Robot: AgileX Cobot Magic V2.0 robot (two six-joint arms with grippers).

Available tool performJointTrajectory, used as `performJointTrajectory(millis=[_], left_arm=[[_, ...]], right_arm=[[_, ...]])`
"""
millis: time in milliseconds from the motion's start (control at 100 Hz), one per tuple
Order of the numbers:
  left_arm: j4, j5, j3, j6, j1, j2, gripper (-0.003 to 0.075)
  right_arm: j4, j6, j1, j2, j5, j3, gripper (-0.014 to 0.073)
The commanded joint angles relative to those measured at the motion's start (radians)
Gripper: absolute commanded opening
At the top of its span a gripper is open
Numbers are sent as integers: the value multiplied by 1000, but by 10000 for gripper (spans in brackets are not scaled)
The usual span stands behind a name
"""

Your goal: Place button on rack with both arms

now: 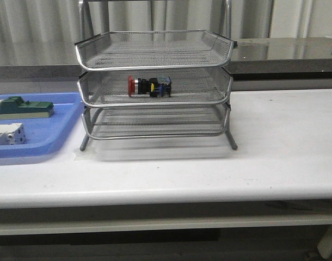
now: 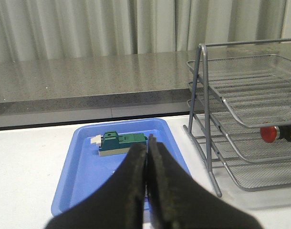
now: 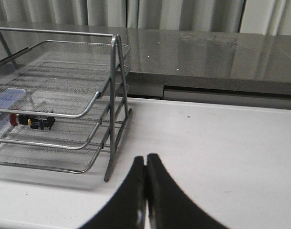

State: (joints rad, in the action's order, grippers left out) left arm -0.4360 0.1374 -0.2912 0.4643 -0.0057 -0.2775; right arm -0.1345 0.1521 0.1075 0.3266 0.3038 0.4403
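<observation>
The button (image 1: 149, 86) lies on its side in the middle tier of the silver wire-mesh rack (image 1: 155, 81), red cap pointing left. It also shows as the button (image 2: 277, 133) and the button (image 3: 32, 121) in the wrist views, inside the rack (image 2: 250, 124) and the rack (image 3: 59, 109). My left gripper (image 2: 147, 143) is shut with nothing in it, in front of the blue tray and left of the rack. My right gripper (image 3: 145, 160) is shut and empty over bare table, right of the rack. Neither arm shows in the front view.
A blue plastic tray (image 1: 46, 142) sits left of the rack, holding a green block (image 1: 23, 107) and a white breaker (image 1: 7, 134). The tray (image 2: 78, 181) and green block (image 2: 122, 142) appear beyond my left fingers. A grey counter runs behind the table.
</observation>
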Motion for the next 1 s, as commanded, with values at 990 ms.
performJointTrajectory(millis=[990], left_arm=[[-14, -73, -28, -8, 3, -7, 4]], right_arm=[[113, -152, -5, -356, -328, -453, -67]])
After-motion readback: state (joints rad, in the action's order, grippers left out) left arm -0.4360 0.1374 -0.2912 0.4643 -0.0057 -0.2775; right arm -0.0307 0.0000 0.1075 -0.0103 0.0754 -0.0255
